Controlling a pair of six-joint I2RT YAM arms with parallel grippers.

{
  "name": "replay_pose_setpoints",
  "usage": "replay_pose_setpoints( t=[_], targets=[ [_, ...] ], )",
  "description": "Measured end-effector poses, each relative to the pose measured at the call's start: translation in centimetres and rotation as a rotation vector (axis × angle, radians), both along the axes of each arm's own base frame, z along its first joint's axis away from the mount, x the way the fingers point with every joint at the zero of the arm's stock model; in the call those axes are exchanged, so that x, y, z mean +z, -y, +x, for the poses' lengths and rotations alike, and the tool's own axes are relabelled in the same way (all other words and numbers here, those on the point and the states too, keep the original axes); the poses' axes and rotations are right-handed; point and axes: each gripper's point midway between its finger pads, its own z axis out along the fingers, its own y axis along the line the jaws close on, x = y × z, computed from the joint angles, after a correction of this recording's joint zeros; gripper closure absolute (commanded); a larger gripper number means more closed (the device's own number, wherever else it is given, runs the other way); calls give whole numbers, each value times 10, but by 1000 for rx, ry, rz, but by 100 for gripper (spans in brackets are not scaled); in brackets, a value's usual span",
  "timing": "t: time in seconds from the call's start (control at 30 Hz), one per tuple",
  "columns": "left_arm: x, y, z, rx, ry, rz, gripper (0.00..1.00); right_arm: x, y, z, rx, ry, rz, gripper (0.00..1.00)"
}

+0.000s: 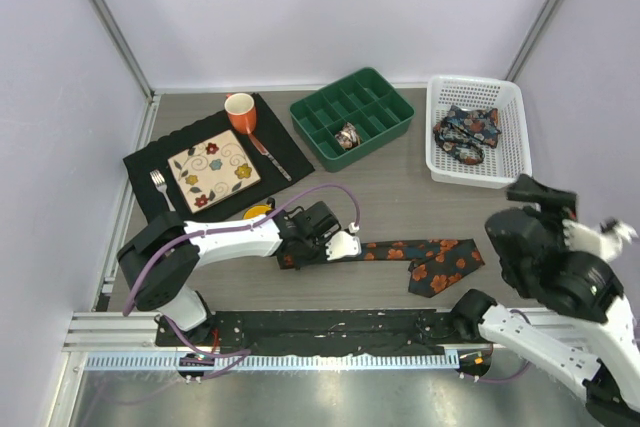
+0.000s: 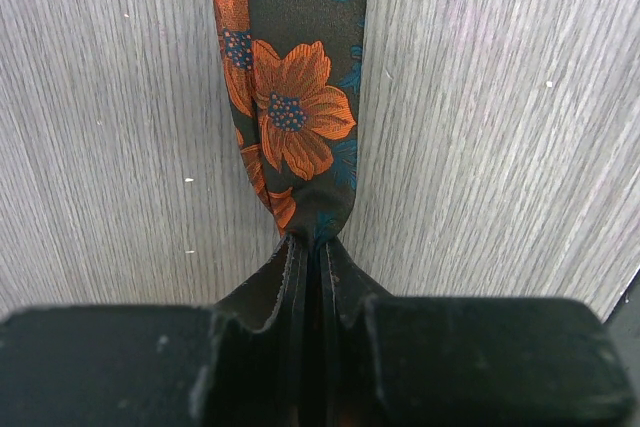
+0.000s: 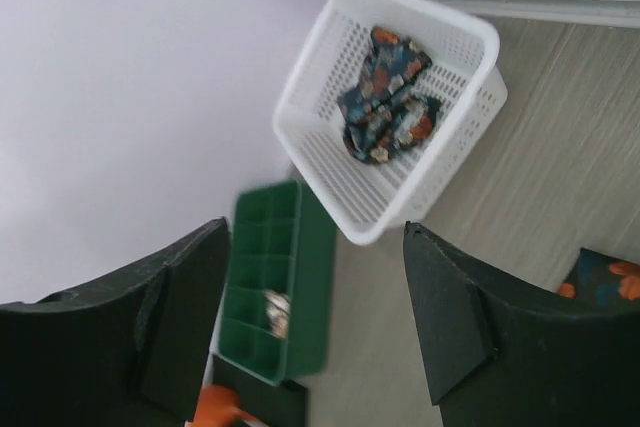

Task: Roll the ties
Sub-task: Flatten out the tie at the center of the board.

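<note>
The left arm (image 1: 232, 239) is built of white, tube-like links joined by rounded black motor housings, the largest a black drum at the shoulder. A thin purple cable (image 1: 322, 191) runs along it from base to wrist. The left gripper (image 2: 310, 247) is matte black, a wide blocky crossbar flecked with pale dust, with two thin flat fingers (image 2: 345, 282) on wedge-shaped roots. The right arm (image 1: 548, 339) follows the same scheme, with white shells between bulky black joints and a white piece at the wrist. The right gripper (image 3: 315, 317) has broad black fingers with angular, bevelled faces.
</note>
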Motion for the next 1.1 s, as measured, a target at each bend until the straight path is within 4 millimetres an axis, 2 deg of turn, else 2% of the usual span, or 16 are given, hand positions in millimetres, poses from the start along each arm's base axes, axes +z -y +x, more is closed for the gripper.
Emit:
replay_pose_setpoints(
  t=[0.1, 0.2, 0.23, 0.27, 0.3, 0.37, 0.4, 0.47, 0.53, 0.57, 0.67, 0.83, 0.9, 1.1],
  targets=[
    [0, 0, 0, -1, 0, 1, 89, -4, -39, 24, 145, -214, -169, 30],
    [0, 0, 0, 0, 0, 2, 89, -25, -92, 49, 369, -514, -360, 34],
    [0, 0, 0, 1, -1, 3, 89, -33, -112, 59, 447, -615, -423, 34],
    [0, 0, 1, 2, -2, 4, 89, -52, -143, 74, 558, -759, -505, 35],
    [0, -1, 1, 3, -3, 4, 89, -57, -151, 76, 588, -787, -522, 38],
    [0, -1, 2, 9, -5, 6, 89, -95, -189, 77, 733, -939, -612, 41],
    [0, -2, 2, 13, -7, 7, 89, -120, -209, 68, 831, -1031, -658, 42],
    [-1, -2, 4, 23, -10, 10, 89, -157, -227, 44, 962, -1158, -693, 43],
    [-1, -2, 5, 38, -16, 10, 89, -185, -228, 17, 1044, -1263, -698, 44],
    [-1, -3, 7, 50, -18, 9, 89, -198, -221, 3, 1063, -1322, -699, 45],
    [-1, -4, 11, 78, -25, 5, 89, -222, -198, -21, 1066, -1424, -675, 45],
    [-1, -6, 13, 106, -42, -6, 90, -260, -172, -52, 1057, -1538, -605, 44],
    [-1, -6, 13, 108, -48, -10, 90, -268, -168, -58, 1050, -1557, -591, 40],
    [-1, -6, 13, 113, -65, -22, 90, -289, -168, -55, 1024, -1524, -544, 41]
  ],
)
